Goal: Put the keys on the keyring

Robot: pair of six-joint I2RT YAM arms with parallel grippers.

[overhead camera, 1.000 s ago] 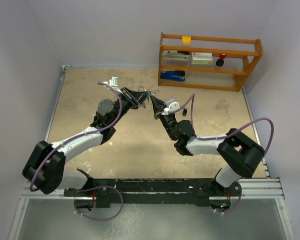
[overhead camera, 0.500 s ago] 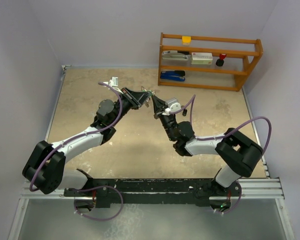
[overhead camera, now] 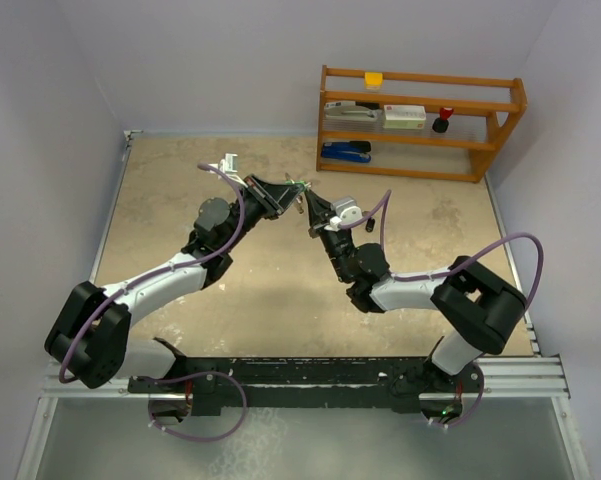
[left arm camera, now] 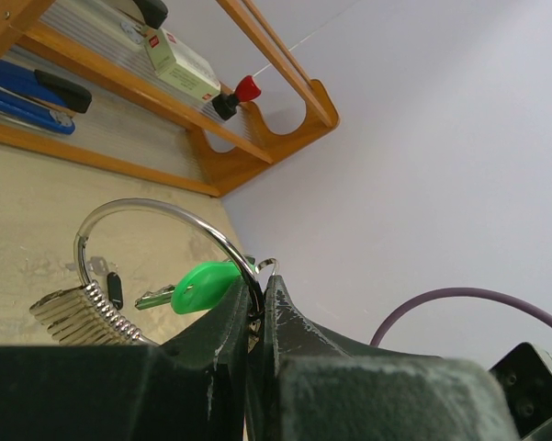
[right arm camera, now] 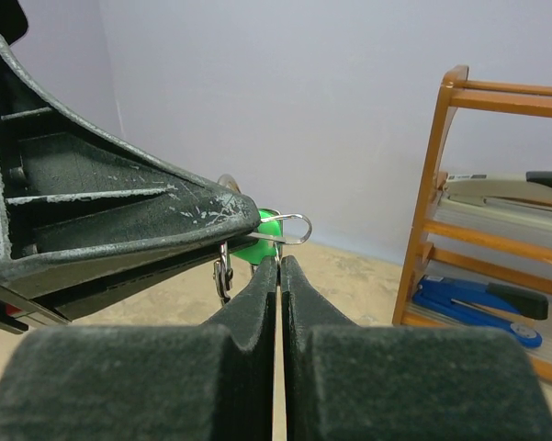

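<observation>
Starting near the arms, the right gripper (right arm camera: 280, 262) has its fingers pressed tight together, with the tips just under a thin wire loop (right arm camera: 289, 228). Right beside it, the left gripper (left arm camera: 260, 296) pinches the keyring (left arm camera: 156, 208) and holds it up off the table (overhead camera: 180, 200). A green key (left arm camera: 207, 283) sticks out at the pinch. A bunch of silver keys (left arm camera: 83, 310) sits on the ring. A black key (left arm camera: 115, 289) lies on the table beyond. Far back stands a wooden shelf (overhead camera: 420, 80) with a blue stapler (overhead camera: 345, 152).
</observation>
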